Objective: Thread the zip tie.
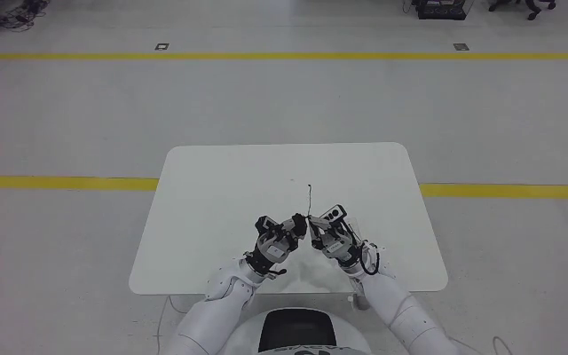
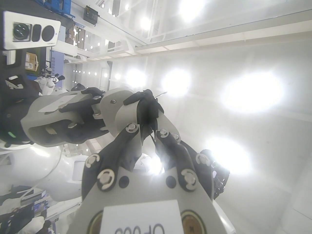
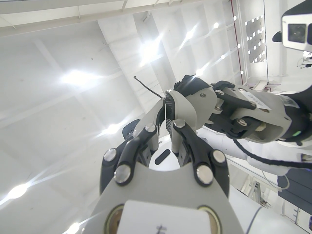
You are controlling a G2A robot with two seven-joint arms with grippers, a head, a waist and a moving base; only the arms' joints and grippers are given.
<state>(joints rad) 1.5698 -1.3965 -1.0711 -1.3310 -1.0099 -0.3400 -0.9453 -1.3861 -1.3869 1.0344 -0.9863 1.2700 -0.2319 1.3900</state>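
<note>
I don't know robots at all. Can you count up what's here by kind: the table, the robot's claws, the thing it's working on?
zip tie: 1, black
grippers: 2, the left gripper and the right gripper, both shut on the zip tie
table: 1, white
Total: 4

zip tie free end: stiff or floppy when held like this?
Probably semi-stiff: the zip tie juts out of the right gripper in a gentle curve without drooping. Likely very light, since it's a thin strand. Pushed on its tip, it would probably buckle sideways.
</note>
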